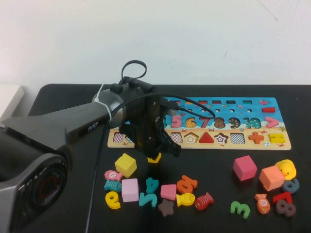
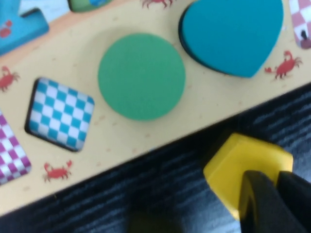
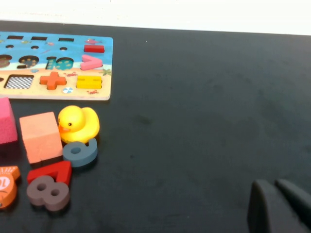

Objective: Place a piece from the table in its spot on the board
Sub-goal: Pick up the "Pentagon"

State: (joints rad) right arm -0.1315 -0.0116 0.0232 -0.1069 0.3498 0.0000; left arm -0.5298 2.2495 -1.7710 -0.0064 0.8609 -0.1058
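The puzzle board (image 1: 146, 141) lies at the middle back of the table, and its sandy front edge (image 2: 116, 141) fills the left wrist view. My left gripper (image 1: 155, 151) hangs just in front of the board's front edge. It is shut on a yellow block piece (image 1: 155, 158), which sticks out past the dark fingertips (image 2: 257, 194) over the black table; the piece (image 2: 243, 162) lies just off the board. A green circle (image 2: 141, 75) and a teal heart (image 2: 233, 34) sit in the board beside a teal checkered slot (image 2: 59, 114). My right gripper (image 3: 274, 185) is shut and empty, over bare table to the right.
Loose pieces lie in front of the board: a yellow cube (image 1: 126, 164), a pink cube (image 1: 129, 189), numbers and fish at the left, and a magenta cube (image 1: 244, 167), an orange cube (image 1: 271, 177) and a yellow duck (image 1: 286, 168) at the right.
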